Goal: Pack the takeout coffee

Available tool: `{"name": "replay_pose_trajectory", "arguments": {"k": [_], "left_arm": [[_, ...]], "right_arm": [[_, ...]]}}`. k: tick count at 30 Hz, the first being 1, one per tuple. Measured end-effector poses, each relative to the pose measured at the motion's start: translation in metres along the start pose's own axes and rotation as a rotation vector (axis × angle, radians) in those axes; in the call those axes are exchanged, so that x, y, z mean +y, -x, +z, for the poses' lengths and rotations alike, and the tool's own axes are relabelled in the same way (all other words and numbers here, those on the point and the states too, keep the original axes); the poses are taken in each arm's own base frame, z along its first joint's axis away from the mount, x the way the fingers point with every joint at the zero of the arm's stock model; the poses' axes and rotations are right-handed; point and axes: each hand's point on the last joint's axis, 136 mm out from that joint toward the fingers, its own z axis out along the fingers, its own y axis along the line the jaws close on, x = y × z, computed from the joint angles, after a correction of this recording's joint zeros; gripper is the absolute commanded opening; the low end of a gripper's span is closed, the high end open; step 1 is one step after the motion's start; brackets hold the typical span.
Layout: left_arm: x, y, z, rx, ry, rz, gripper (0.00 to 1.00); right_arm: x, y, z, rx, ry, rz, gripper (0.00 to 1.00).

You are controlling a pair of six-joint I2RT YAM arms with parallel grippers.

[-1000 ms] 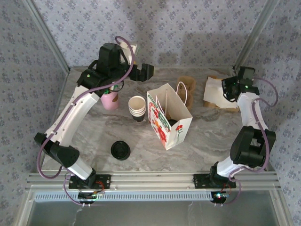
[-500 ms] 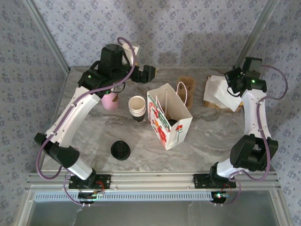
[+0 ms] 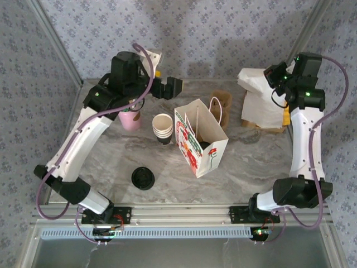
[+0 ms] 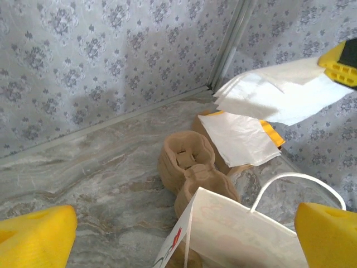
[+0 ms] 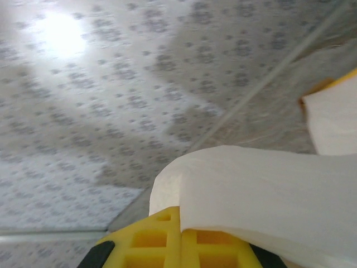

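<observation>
Marble counter [image 3: 111, 162] carries a white paper bag [image 3: 215, 153] at its centre. At two o'clock the right jaws pinch a wad of white napkins [image 3: 254, 81] aloft — the left jaws, at twelve, gape wide. The takeout coffee [image 3: 204, 146] sits inside the bag, dark lid showing.

I see a white bag [image 3: 215, 152] printed red and green, white napkins [image 3: 254, 81], a pink cup [image 3: 131, 120], a grey marbled table [image 3: 111, 162].
</observation>
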Motion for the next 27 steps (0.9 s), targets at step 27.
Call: {"name": "replay_pose_trajectory", "arguments": {"k": [27], "left_arm": [[-0.081, 0.039, -0.042, -0.311, -0.078, 0.717, 1.0]], "right_arm": [[0.191, -0.07, -0.129, 0.292, 0.649, -0.172, 0.0]]}}
